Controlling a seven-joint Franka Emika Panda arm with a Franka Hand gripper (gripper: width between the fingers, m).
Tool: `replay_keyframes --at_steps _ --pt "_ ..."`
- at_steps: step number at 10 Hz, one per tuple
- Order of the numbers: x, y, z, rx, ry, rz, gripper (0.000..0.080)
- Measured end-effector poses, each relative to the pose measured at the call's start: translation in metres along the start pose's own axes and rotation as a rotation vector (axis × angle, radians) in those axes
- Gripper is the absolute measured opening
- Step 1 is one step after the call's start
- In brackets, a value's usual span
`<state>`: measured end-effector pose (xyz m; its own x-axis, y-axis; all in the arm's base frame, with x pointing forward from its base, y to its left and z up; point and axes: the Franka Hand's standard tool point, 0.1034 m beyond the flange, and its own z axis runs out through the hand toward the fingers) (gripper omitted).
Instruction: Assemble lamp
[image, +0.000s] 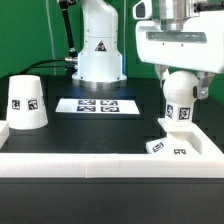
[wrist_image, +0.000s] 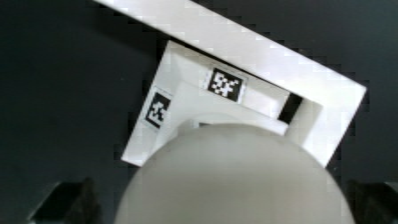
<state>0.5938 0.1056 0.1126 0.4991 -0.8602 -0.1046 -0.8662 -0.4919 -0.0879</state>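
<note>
My gripper (image: 180, 84) is opening around the white ball-shaped bulb (image: 179, 98), which stands upright with its tagged stem pointing down. The bulb stands in the flat angular lamp base (image: 180, 147), which lies at the exterior view's right against the white wall. In the wrist view the bulb (wrist_image: 237, 172) fills the foreground and the base (wrist_image: 222, 100) with its square tags lies beyond it; my fingers (wrist_image: 68, 200) show dark at either side of the bulb. The cone-shaped shade (image: 25, 103) with a black-and-white tag stands at the exterior view's left.
The marker board (image: 97, 104) lies flat in the middle of the black table. The robot pedestal (image: 98, 50) stands behind it. A raised white wall (image: 80, 167) runs along the front and up both sides.
</note>
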Motion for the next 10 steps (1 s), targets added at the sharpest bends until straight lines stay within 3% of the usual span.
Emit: replay_keyframes --at_steps 2,8,10 --pt "0.0020 -0.0003 0.0018 0.019 0.017 -0.200 0.0698" --pt "0.0035 -0.0008 0.0025 0.012 0.038 -0.733 0.0699" --pt "-0.0046 -0.0013 -0.0020 0.020 0.043 -0.778 0.0699"
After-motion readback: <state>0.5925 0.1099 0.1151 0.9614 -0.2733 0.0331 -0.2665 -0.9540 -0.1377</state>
